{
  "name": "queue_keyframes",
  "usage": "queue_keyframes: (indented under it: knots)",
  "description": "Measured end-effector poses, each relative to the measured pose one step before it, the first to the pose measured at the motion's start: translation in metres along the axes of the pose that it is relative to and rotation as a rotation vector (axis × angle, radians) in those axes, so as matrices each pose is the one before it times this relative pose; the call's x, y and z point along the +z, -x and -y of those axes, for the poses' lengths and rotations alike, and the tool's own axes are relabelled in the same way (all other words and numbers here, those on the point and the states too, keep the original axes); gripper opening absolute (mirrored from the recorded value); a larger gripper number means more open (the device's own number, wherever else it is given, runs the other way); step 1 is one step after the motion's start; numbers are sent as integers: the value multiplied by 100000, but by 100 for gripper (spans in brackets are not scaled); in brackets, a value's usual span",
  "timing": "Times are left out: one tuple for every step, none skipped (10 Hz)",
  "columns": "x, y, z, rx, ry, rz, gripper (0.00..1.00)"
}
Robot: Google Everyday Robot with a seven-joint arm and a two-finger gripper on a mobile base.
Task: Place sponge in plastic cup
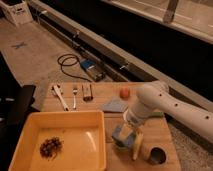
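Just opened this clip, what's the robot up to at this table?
The robot's white arm reaches down over the wooden table, its pincer low beside the yellow tray. The blue sponge sits right at the pincer, over a greenish plastic cup; whether it is released is unclear. A red ball, blue-grey cloth and dark metal cup lie nearby.
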Motion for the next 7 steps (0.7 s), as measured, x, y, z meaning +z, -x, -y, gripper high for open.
queue_keyframes:
  knots:
    - [-1393, 134, 24, 185, -5188, 2314, 62]
    - [-1113, -51, 113, 460, -4229, 2043, 62]
    - [-453, 81, 30, 22, -1828, 945, 62]
    - [56, 118, -39, -269, 65, -31, 62]
    - [-31, 82, -11, -91, -50, 139, 62]
    - [-28, -155, 38, 303, -55, -6, 62]
    - [28, 96, -32, -210, 58, -21, 62]
